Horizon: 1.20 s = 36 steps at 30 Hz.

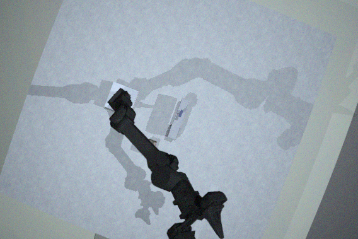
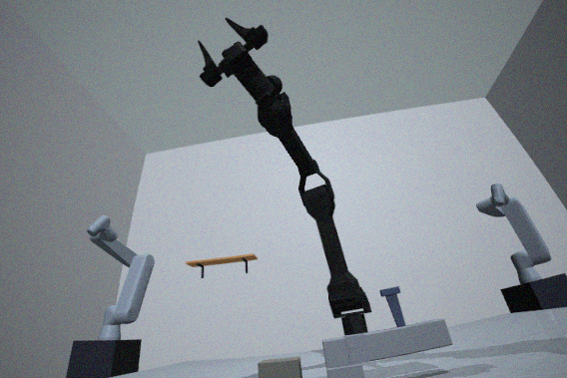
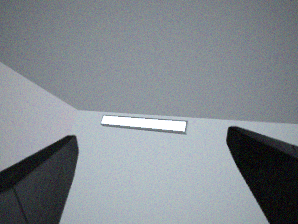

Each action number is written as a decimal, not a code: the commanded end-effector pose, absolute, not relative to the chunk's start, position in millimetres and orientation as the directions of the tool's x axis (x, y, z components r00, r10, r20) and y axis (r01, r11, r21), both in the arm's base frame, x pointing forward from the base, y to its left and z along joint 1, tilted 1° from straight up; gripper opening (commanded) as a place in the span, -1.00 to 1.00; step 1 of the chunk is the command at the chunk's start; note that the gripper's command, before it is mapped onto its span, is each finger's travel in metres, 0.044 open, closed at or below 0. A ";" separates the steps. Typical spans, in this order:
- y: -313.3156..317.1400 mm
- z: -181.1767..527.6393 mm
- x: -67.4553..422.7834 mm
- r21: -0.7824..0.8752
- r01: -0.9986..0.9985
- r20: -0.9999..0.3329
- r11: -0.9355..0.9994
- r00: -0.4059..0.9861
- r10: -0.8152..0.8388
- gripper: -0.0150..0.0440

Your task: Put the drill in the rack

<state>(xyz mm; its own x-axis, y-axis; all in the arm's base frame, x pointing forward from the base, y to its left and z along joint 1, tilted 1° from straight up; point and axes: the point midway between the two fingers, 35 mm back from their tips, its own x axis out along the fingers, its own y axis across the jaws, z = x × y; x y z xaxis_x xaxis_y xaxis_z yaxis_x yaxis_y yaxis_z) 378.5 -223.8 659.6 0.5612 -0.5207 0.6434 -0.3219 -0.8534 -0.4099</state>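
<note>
My gripper (image 2: 214, 31) (image 1: 199, 233) (image 3: 154, 139) is open and empty, raised high in the air with its fingers pointing up, far from every object. The blue drill (image 2: 394, 304) (image 1: 180, 113) stands tilted in a pale grey block (image 2: 424, 334) (image 1: 175, 129) next to my arm's base. The rack, a small beige block (image 2: 280, 367) (image 1: 153, 141), sits on the table in front of the grey block. An orange shelf on two black brackets shows at the back left in the exterior view. The wrist view shows none of these.
Two pale idle arms on dark pedestals stand at the left (image 2: 125, 282) and the right (image 2: 519, 237). A bright white rectangle (image 3: 144, 123) shows ahead in the wrist view. My arm's base stands on a white plate (image 1: 133, 94).
</note>
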 end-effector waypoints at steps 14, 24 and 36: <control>-217.3 617.6 408.4 -0.562 -0.212 0.498 -0.799 0.685 -0.532 -0.38; -174.5 493.4 463.9 -0.932 -0.112 0.062 -0.346 0.888 -0.455 -0.49; -100.3 343.4 461.9 -0.855 -0.335 -0.456 0.395 0.850 -0.266 -0.49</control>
<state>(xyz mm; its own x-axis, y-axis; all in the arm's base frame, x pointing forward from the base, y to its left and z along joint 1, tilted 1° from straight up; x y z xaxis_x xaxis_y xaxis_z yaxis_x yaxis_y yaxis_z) 473.4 -131.7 400.2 0.8998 -0.3486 -0.2623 -0.2355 0.1180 -0.9647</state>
